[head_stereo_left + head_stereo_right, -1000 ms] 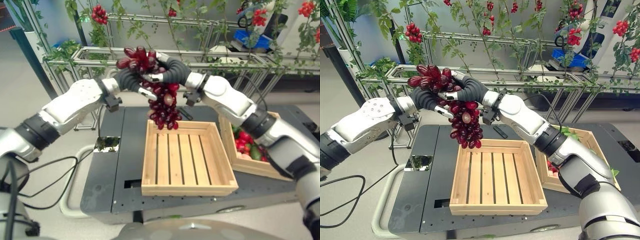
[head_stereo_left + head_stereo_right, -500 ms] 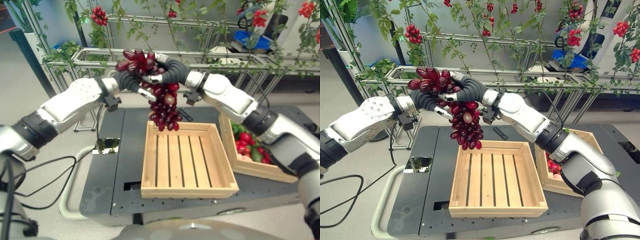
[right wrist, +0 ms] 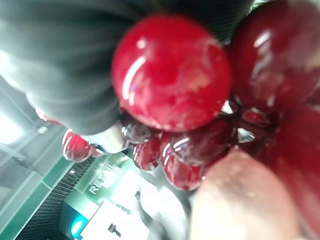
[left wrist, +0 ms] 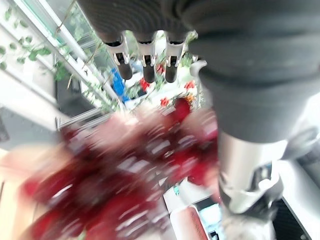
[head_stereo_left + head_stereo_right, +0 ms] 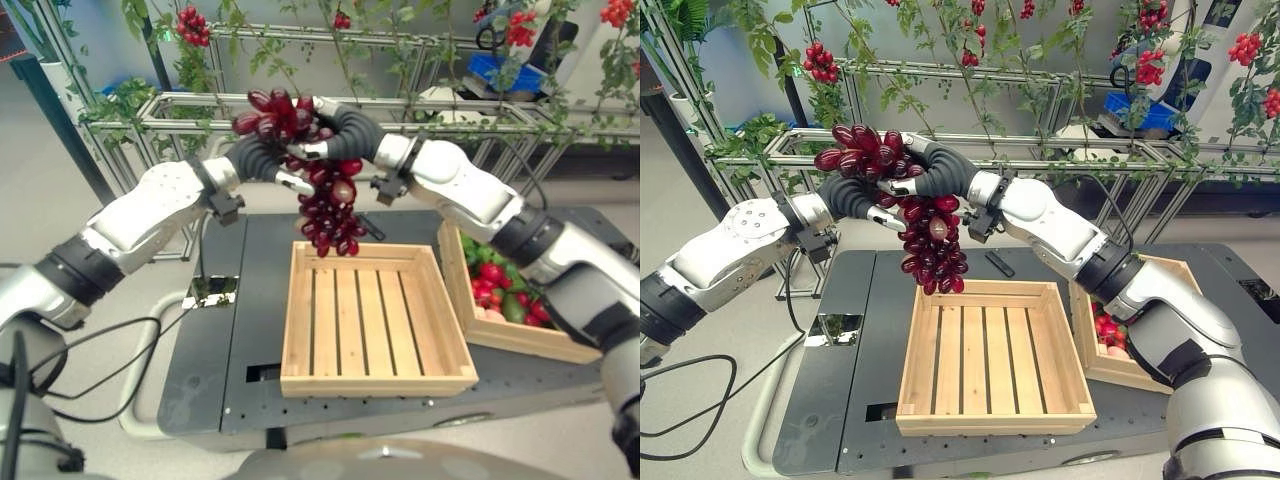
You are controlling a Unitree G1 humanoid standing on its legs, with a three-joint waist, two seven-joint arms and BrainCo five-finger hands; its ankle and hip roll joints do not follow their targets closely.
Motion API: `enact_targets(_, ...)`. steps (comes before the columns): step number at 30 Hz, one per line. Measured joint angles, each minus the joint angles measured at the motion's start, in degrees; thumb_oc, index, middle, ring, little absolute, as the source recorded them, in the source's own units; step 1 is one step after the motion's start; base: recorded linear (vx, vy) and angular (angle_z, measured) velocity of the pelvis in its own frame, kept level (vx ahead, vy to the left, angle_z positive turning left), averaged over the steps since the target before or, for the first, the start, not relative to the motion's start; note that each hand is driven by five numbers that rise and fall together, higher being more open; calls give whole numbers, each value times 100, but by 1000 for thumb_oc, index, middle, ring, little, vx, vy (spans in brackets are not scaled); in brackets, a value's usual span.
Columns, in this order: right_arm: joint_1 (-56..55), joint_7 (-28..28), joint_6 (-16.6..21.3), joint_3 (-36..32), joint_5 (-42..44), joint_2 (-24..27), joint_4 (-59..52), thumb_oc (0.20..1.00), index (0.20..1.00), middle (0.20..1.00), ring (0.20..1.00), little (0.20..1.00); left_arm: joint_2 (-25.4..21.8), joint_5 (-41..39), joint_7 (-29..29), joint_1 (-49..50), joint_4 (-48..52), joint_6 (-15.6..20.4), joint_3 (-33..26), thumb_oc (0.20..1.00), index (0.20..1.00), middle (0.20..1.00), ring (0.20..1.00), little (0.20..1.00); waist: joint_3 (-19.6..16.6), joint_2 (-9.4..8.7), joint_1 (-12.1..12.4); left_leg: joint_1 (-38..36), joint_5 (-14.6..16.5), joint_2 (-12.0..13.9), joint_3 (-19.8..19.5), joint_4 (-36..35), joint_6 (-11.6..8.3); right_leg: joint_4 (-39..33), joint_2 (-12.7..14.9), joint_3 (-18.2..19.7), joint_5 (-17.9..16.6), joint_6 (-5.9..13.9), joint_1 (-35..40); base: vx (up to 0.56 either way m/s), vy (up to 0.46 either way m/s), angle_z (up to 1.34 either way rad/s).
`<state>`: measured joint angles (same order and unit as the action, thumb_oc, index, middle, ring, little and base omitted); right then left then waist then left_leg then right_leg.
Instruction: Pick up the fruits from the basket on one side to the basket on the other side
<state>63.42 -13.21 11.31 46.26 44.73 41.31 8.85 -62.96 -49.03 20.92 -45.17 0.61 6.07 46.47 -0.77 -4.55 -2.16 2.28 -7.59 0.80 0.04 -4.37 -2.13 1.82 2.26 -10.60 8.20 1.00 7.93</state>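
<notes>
Holding the grape bunch (image 5: 325, 205) in the right hand — left hand (image 5: 262, 158) open beside it, apparently mid-handover — the empty crate (image 5: 370, 320) below awaits; red fruit remains in the right basket (image 5: 520, 335).

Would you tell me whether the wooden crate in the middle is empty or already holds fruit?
Empty: the middle crate shows only bare slats, and the grape bunch hangs above its far left corner.

An empty slatted crate (image 5: 375, 318) is set at the middle of a table (image 5: 230, 330), with a fruit-filled crate (image 5: 510, 320) just to its right. A grape bunch (image 5: 325, 195) is held above the empty crate's far-left corner, in the right hand (image 5: 340, 135). A plant rack (image 5: 180, 110) stands behind.
</notes>
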Motion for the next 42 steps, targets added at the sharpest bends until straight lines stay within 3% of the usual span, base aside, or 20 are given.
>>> enact_targets(10, -229, 79, 231, -1321, 222, 1268, -285, 200, 200, 200, 200, 200, -13, 336, 175, 961, 88, 18, -398, 1000, 1000, 1000, 1000, 1000, 103, -78, -43, -78, -2, 8, 82, -56, -2, -61, -1, 81, -3, 4, 37, 3, 8, -5)
enact_targets(17, -755, -18, 231, -1681, 222, 1505, -360, 200, 200, 200, 200, 200, -82, 340, 166, 996, 33, 81, -738, 1000, 1000, 1000, 1000, 1000, 321, -181, -95, -146, 2, -1, 86, -59, -4, -86, 11, 81, -12, 16, 110, 0, 0, 0)
enact_targets(25, -764, -22, 232, -1688, 319, 1504, -367, 200, 200, 200, 200, 200, -98, 451, 166, 1060, 30, 91, -740, 1000, 1000, 1000, 1000, 1000, 335, -183, -147, -146, 2, -3, 89, -59, -4, -104, 12, 83, -18, 25, 114, 0, 0, 0)
enact_targets(32, -758, -26, 231, -1680, 328, 1168, -389, 200, 200, 200, 200, 200, 122, 554, 151, 1038, 27, 100, -735, 1000, 1000, 1000, 1000, 1000, 334, -183, -153, -171, 1, 0, 91, -59, -4, -108, 8, 85, -19, 24, 142, 0, 0, 0)
enact_targets(42, -264, -86, 178, -936, 326, 135, -419, 200, 200, 200, 200, 200, 797, 595, -48, -4, 73, 124, -120, 1000, 1000, 1000, 1000, 1000, 332, -186, -145, -171, 1, -6, 80, -58, -5, -114, 6, 72, -21, 23, 163, 0, 0, 0)
